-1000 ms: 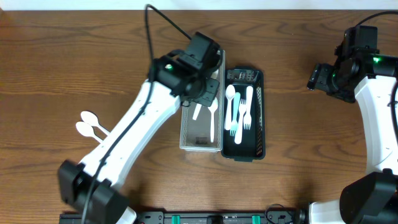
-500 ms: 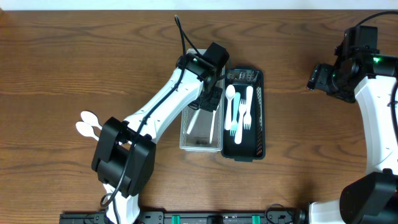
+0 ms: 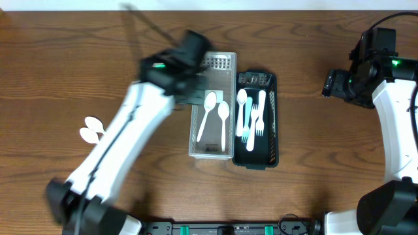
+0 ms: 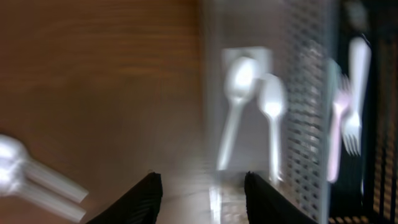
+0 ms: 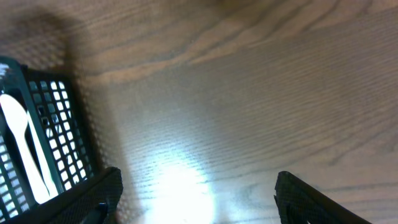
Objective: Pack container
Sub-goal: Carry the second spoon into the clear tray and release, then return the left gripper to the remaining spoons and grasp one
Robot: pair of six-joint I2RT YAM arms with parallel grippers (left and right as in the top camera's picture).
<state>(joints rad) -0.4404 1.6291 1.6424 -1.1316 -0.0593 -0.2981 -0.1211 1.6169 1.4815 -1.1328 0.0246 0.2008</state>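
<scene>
A clear perforated container (image 3: 213,147) holds two white spoons (image 3: 208,114), which also show in the left wrist view (image 4: 236,99). A black container (image 3: 269,156) beside it holds white spoons and forks (image 3: 251,117). Two more white spoons (image 3: 91,130) lie on the table at the left, seen in the left wrist view (image 4: 37,180). My left gripper (image 3: 189,78) is open and empty, blurred, over the table just left of the clear container (image 4: 305,93). My right gripper (image 3: 330,83) is open and empty, far right of the black container (image 5: 37,149).
The wooden table (image 3: 313,163) carries both containers side by side at its centre. The left arm stretches diagonally from the front left. The right arm stands along the right edge.
My left gripper has let go of a spoon in the clear container and swung back left, away from it. Two spoons now lie in the clear container. The right arm has not moved.
</scene>
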